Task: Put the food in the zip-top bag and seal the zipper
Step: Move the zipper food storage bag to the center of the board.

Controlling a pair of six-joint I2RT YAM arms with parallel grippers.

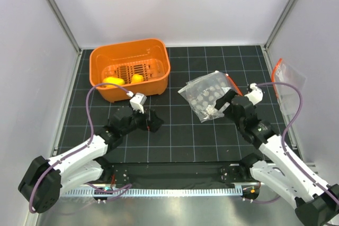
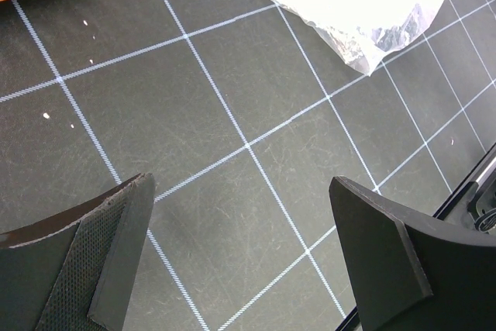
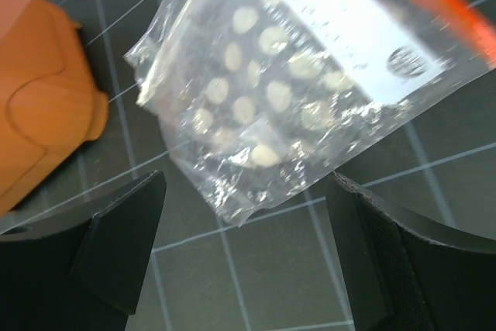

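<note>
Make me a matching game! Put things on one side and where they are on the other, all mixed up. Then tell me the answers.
Things
1. yellow toy food
2. dotted bag
3. zip-top bag
4. left gripper

Places
A. by the right wall
B. open, over bare black mat
C. inside the orange basket
D. lying on the black mat, just ahead of the right gripper

Pairs: 1-C, 2-D, 3-A, 4-B
</note>
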